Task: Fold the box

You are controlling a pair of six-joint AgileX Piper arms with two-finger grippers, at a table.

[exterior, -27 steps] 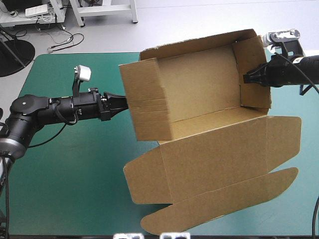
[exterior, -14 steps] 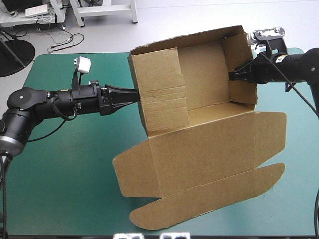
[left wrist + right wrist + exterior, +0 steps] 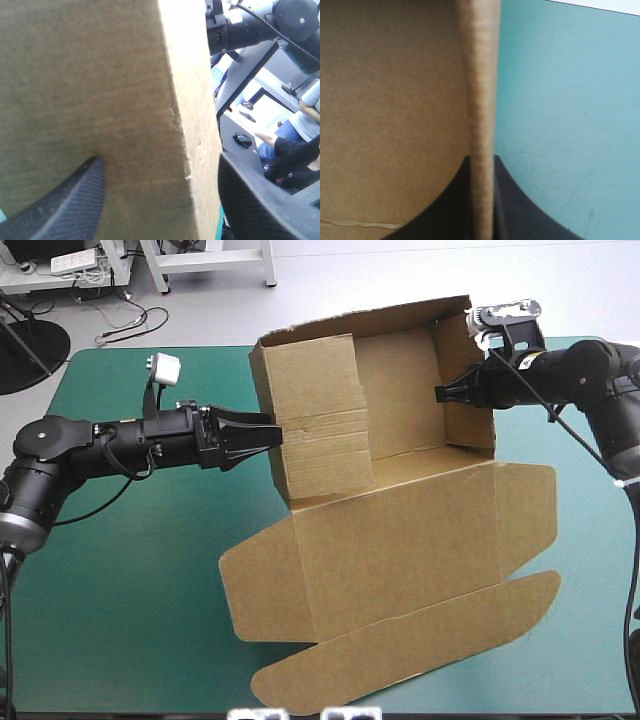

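The brown box (image 3: 400, 540) stands as an open tray in the middle of the teal-green cover (image 3: 130, 570), its walls raised and its lid flat toward the near edge. My left gripper (image 3: 268, 435) is open, and its black fingers (image 3: 70, 205) are just outside the left wall (image 3: 125, 100). One finger lies against the wall's face while the other stands off it. My right gripper (image 3: 442, 395) is shut on the right wall (image 3: 481, 100), pinching the board's edge between both fingers.
The table's far edge (image 3: 200, 348) runs just behind the box's back wall. The lid's curved tuck flap (image 3: 400, 660) reaches close to the near edge. Bare teal-green cover lies under and in front of the left arm (image 3: 100, 450).
My left gripper, earlier shut on the left wall, has spread its fingers. The right gripper has carried the box leftward and turned it slightly, keeping its grip.
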